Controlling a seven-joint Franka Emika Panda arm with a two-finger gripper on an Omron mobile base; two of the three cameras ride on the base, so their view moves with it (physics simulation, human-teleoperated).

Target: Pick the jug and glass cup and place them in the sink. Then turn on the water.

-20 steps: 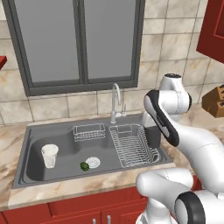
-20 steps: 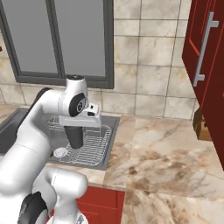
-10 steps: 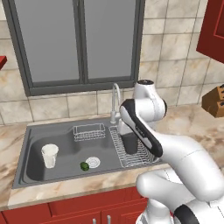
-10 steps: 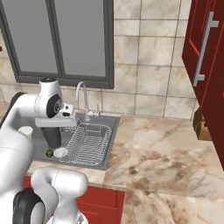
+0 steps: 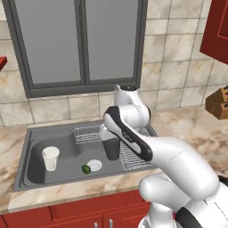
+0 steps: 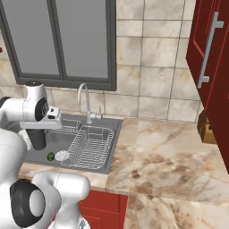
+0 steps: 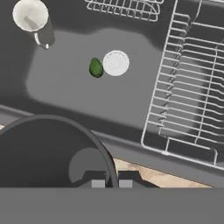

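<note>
A glossy white robot arm (image 5: pixel 178 160) built of rounded, swollen link shells, seen in a rendered kitchen. A dark grey band (image 5: pixel 127 132) runs along one link in the left base view, tracing the seam of its white casing. In the right base view a black disc-shaped joint cap (image 6: pixel 27 204) with a grey centre sits low on the body, and a smaller dark circular cap (image 6: pixel 44 108) marks the white wrist housing. A boxy white flange (image 6: pixel 51 120) juts from that housing. No cables are visible.
</note>
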